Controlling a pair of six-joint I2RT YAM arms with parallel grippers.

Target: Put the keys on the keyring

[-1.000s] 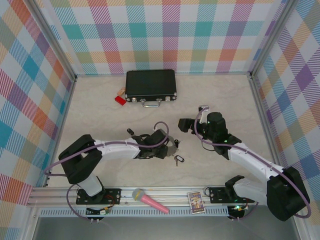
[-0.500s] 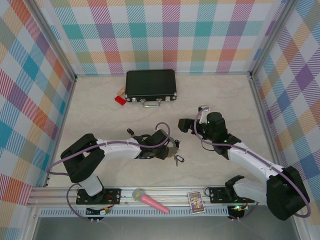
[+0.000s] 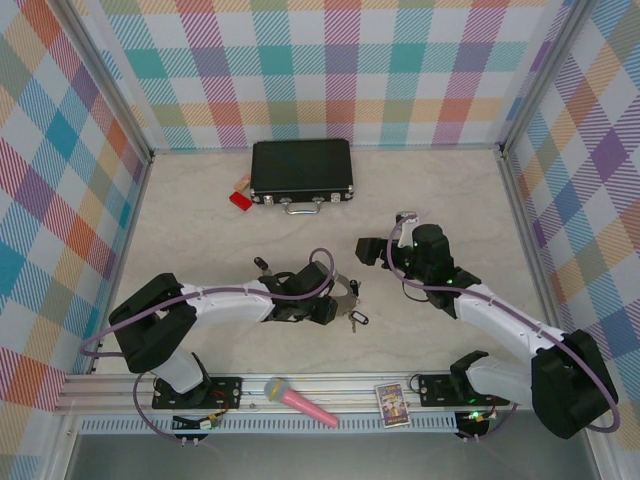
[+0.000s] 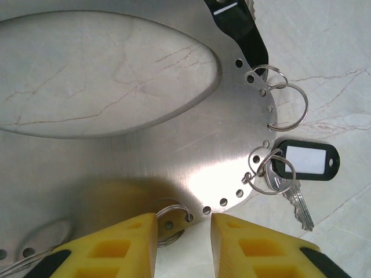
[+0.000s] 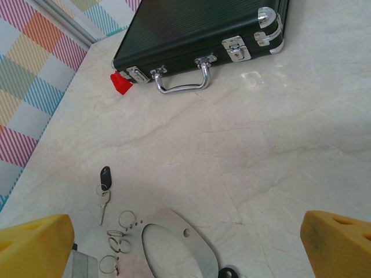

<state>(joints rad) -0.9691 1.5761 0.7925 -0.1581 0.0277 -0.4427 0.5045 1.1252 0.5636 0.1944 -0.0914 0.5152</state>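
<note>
A: Keyring (image 4: pixel 191 127) lies flat on the table (image 4: pixel 348 69), right under the left gripper (image 4: pixel 184 231). What's the grip?
B: Yellow jaws narrowly apart, straddling a small split ring (image 4: pixel 173 219) at the plate's rim; nothing pinched yet, I'd say. The right gripper (image 5: pixel 185 240) hangs spread wide, empty.
A: How to do it well?
B: Centre on that ring, pinch it alone, not the plate edge, and avoid nudging the tagged key (image 4: pixel 306 163) that seems hooked on nearby

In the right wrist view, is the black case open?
No, the black case lies flat on the table with its lid shut, its silver handle toward the camera.
</note>
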